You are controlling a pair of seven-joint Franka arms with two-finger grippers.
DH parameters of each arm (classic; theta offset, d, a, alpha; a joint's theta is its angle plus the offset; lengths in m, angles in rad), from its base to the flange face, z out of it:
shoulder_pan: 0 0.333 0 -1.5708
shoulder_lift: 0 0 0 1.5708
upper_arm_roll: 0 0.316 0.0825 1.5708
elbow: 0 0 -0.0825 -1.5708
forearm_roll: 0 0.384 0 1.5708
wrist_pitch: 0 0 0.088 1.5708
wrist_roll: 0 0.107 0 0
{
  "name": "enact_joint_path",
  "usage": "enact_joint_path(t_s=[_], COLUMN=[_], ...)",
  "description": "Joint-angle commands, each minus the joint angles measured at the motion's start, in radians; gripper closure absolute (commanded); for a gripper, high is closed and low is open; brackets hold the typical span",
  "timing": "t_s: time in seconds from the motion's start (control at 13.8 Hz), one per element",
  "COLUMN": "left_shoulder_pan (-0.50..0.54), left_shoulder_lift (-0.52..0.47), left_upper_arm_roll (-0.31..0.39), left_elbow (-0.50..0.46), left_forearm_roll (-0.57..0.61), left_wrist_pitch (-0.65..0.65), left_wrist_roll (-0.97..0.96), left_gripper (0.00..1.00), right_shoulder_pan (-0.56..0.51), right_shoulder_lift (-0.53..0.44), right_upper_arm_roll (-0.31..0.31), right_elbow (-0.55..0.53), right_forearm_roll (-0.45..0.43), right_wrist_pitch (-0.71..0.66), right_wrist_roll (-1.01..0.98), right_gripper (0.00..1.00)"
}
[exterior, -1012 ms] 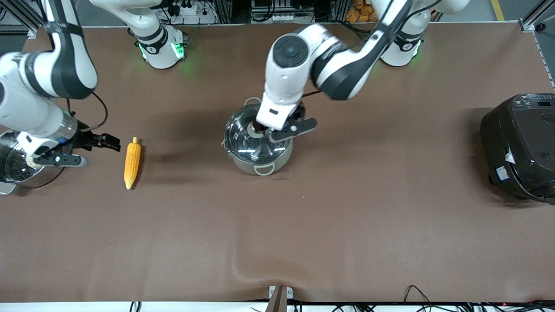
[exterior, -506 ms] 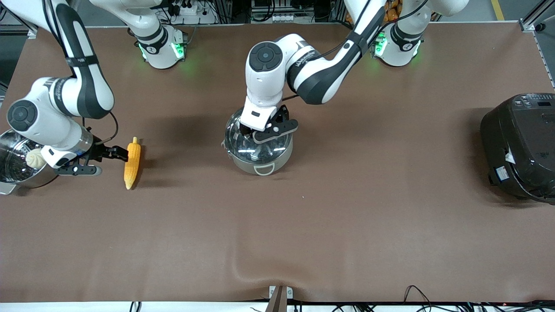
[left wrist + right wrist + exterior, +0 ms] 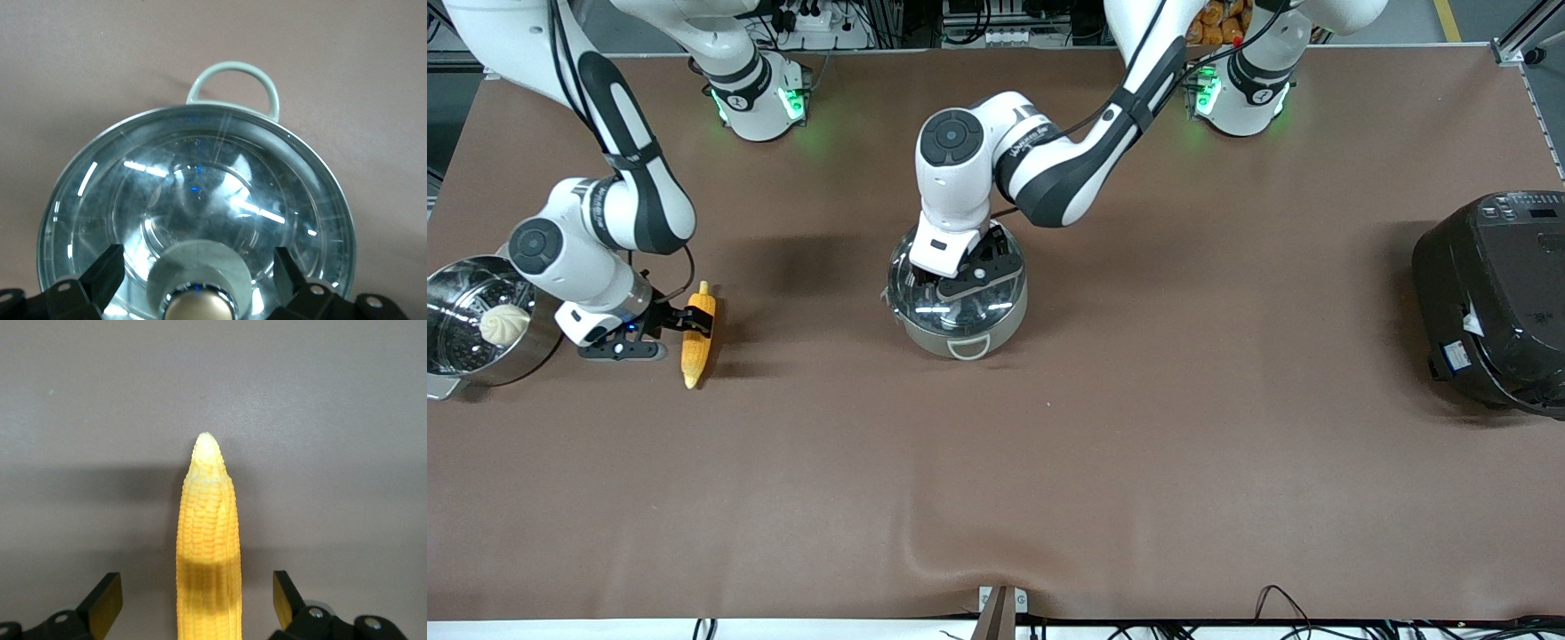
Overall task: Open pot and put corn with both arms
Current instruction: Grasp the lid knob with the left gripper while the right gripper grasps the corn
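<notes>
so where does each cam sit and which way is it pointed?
Front view: high, across the table, facing both bases; shows both arms, round steel glass-lidded pot, yellow corn cob, steel steamer pot, black rice cooker.
Left wrist view: looks down past the open left gripper straddling the copper-topped knob.
Right wrist view: looks down past the open right gripper straddling the corn.
Shared: the front view shows both targets.

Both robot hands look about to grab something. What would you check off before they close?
1. Left hand open, fingers either side of the lid knob: ok.
2. Glass lid seated on the pot: ok.
3. Right hand open, straddling the corn: ok.
4. Corn lying flat on the table: ok.
5. Fingers low enough to grip the corn: cannot tell.
6. Steamer pot apart from the corn: ok.
</notes>
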Motion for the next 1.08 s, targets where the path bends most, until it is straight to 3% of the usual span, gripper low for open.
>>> enact_joint_path(t_s=[0.0, 0.07, 0.29, 0.65, 0.8, 0.87, 1.01], left_shoulder_pan=[-0.021, -0.024, -0.035, -0.044, -0.044, -0.044, -0.044], left_shoulder_lift=[0.009, 0.007, 0.009, 0.007, 0.007, 0.007, 0.006], left_upper_arm_roll=[0.021, 0.019, 0.016, 0.016, 0.014, 0.014, 0.014], left_elbow=[0.028, 0.027, 0.024, 0.024, 0.022, 0.022, 0.022], left_forearm_roll=[-0.002, -0.002, -0.002, -0.005, -0.007, -0.010, -0.012], left_wrist_pitch=[-0.017, -0.021, -0.038, -0.072, -0.072, -0.072, -0.072], left_wrist_roll=[-0.026, -0.026, -0.026, -0.028, -0.028, -0.028, -0.040], left_gripper=[0.05, 0.07, 0.25, 0.28, 0.36, 0.42, 0.57], right_shoulder_pan=[-0.032, -0.031, -0.037, -0.040, -0.034, -0.028, -0.022], right_shoulder_lift=[0.022, 0.033, 0.042, 0.064, 0.070, 0.073, 0.071], right_upper_arm_roll=[0.006, 0.006, 0.007, 0.007, 0.009, 0.010, 0.009], right_elbow=[-0.006, -0.006, -0.017, -0.025, -0.025, -0.025, -0.023], right_forearm_roll=[-0.010, -0.010, -0.006, 0.001, 0.007, 0.010, 0.013], right_wrist_pitch=[0.033, 0.033, 0.042, 0.044, 0.040, 0.040, 0.031], right_wrist_roll=[-0.053, -0.061, -0.086, -0.086, -0.083, -0.074, -0.070], right_gripper=[0.00, 0.00, 0.00, 0.00, 0.00, 0.06, 0.37])
